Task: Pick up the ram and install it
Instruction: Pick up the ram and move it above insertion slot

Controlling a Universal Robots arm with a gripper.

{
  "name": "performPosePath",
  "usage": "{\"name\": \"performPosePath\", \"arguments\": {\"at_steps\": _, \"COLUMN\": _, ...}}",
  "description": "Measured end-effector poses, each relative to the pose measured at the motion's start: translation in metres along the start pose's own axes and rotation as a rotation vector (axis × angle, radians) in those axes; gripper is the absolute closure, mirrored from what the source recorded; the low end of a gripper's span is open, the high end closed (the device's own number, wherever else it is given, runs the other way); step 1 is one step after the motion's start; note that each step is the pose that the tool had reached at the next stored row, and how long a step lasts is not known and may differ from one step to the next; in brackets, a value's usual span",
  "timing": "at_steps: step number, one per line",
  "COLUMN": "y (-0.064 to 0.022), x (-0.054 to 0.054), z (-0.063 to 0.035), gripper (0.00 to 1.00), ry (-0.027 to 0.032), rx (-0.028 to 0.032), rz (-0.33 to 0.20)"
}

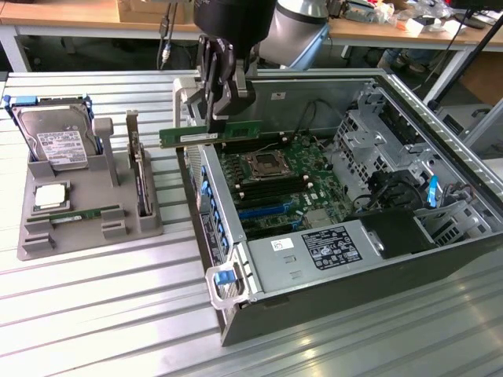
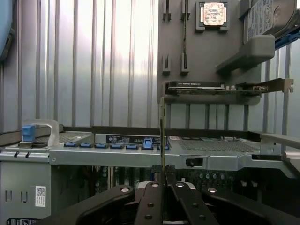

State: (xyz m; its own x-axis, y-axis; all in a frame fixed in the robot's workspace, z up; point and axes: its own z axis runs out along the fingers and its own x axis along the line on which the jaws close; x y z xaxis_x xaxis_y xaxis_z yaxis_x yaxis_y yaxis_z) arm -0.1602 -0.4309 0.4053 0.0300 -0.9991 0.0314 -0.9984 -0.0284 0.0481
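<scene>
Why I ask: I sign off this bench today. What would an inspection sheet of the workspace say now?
Surface: ribbed metal table, carrying an open computer case and a grey holder tray.
Job's things: ram held level above the case, not seated in the motherboard.
Clutter: tray holds a hard drive, a processor chip, another green stick and an upright expansion card.
Grippers: gripper shut on the ram's upper edge.
Cables: black cables inside the case.
Surroundings: wooden bench behind the table.
</scene>
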Motion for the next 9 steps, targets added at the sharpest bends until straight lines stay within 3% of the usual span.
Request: {"name": "performPosePath", "arguments": {"at_steps": 9, "y": -0.0097, "x": 0.0003, "z": -0.0005, "gripper": 0.88, "ry": 0.0008, "rx": -0.0001, "rz": 0.0}}
